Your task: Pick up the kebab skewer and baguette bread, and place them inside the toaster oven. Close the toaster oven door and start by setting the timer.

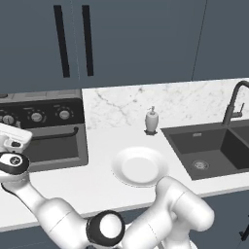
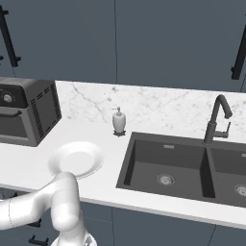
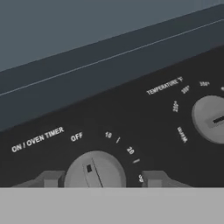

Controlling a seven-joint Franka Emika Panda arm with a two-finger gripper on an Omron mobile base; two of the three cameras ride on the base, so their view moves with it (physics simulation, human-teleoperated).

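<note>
The toaster oven stands at the counter's left end with its door shut and the bar handle across it; it also sits at the left edge in the right base view. In the hand view, my gripper is open, up close to the oven's black panel. Its fingertips stand on either side of the grey timer knob. A small gap shows on the knob's right side. The knob's mark points at OFF. The kebab skewer and baguette bread are out of view.
A second grey knob, marked for temperature, is to the right on the panel. On the counter lie a white plate, a soap dispenser by the wall, and a dark sink with a black faucet.
</note>
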